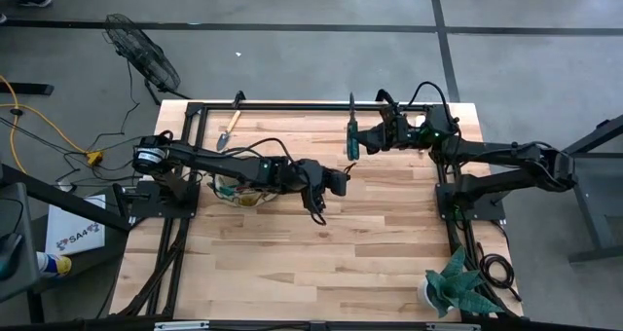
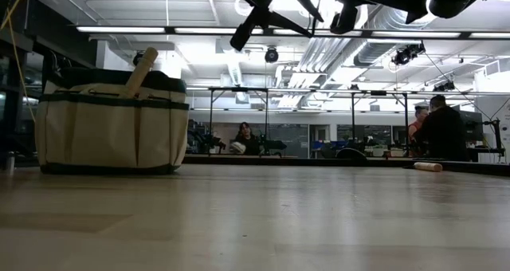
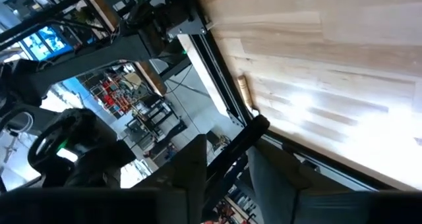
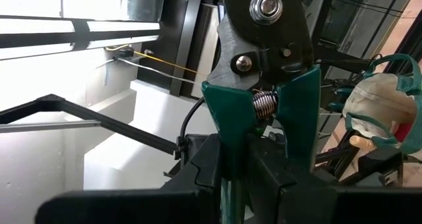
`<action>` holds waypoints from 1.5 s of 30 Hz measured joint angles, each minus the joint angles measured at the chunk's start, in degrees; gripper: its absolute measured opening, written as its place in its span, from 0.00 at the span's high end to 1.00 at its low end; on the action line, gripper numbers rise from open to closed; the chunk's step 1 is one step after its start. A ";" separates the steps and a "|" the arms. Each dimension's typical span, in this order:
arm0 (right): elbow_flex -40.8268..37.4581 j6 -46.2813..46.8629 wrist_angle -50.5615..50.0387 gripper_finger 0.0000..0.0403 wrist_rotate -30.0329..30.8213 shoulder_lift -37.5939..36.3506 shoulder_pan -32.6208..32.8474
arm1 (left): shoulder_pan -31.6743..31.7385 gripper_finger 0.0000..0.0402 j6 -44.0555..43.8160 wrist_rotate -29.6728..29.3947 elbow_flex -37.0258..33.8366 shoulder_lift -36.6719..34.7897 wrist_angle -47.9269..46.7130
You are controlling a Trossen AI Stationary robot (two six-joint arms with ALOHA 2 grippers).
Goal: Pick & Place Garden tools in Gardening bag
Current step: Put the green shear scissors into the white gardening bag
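Tabletop; seemingly green-handled, spring-loaded shears [image 4: 264,105]

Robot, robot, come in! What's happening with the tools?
Right pincer shut on green shears, held above the table. Left pincer mid-table, holding nothing. Bag has a wooden handle sticking out.

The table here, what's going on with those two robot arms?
The right gripper is shut on green-handled pruning shears, holding them up over the far side of the table. The left gripper hangs over the middle of the table with nothing visibly in it. The gardening bag sits under the left arm with a wooden handle already sticking out. A trowel still lies near the far edge.
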 joint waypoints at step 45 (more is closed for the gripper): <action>0.02 -2.22 -2.47 0.83 0.42 0.00 -0.01 | 0.18 1.00 -16.97 -0.26 2.22 0.00 3.90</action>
